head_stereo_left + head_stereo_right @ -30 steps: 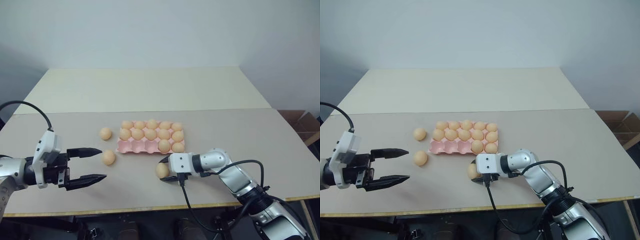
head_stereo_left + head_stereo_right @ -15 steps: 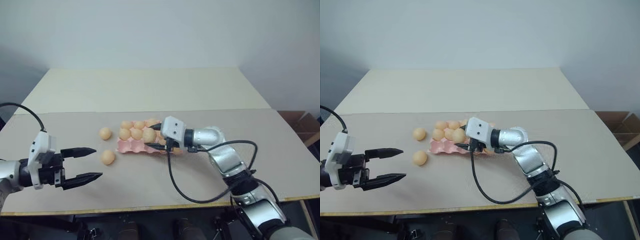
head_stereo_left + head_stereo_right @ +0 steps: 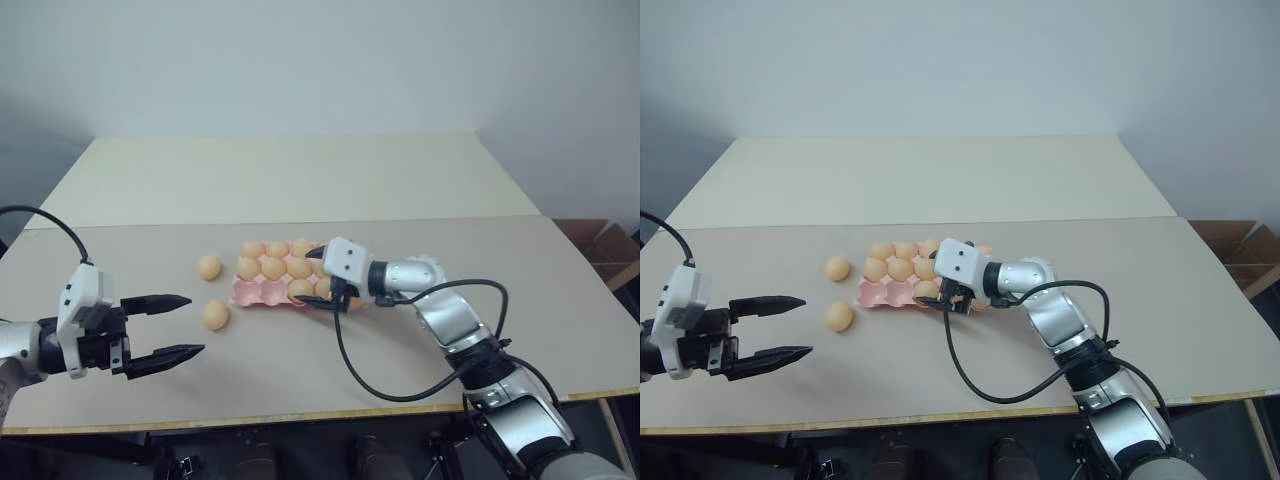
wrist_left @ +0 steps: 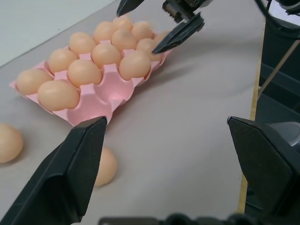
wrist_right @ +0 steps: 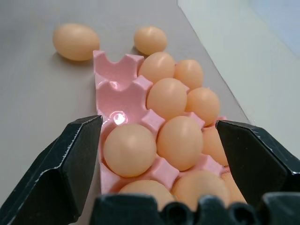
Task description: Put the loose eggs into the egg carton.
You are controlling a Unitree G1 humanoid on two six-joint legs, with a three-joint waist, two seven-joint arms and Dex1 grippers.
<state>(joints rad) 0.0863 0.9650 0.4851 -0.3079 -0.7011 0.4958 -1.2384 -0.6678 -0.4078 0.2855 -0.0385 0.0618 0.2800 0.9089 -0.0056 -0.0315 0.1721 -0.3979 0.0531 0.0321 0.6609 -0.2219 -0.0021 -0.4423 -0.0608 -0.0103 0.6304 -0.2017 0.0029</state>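
Note:
The pink egg carton (image 3: 258, 294) lies mid-table with most cups filled. My right gripper (image 3: 313, 276) hovers open over its near row, fingers either side of an egg (image 5: 129, 150) that sits in a cup. Two cups (image 5: 116, 91) at the near row's left end are bare. Two loose eggs lie on the table to the left of the carton, one (image 3: 209, 267) farther away and one (image 3: 215, 315) nearer. My left gripper (image 3: 180, 326) stands open and empty at the left, pointing toward the nearer loose egg, well short of it.
The table's front edge (image 3: 300, 412) runs just below both arms. A cardboard box (image 3: 610, 250) stands off the table at the far right. A second, paler table top (image 3: 290, 175) stretches behind the carton.
My right gripper lifted an egg from the table in front of the carton, carried it over the near row and opened, leaving it in a cup. The left arm stayed put.

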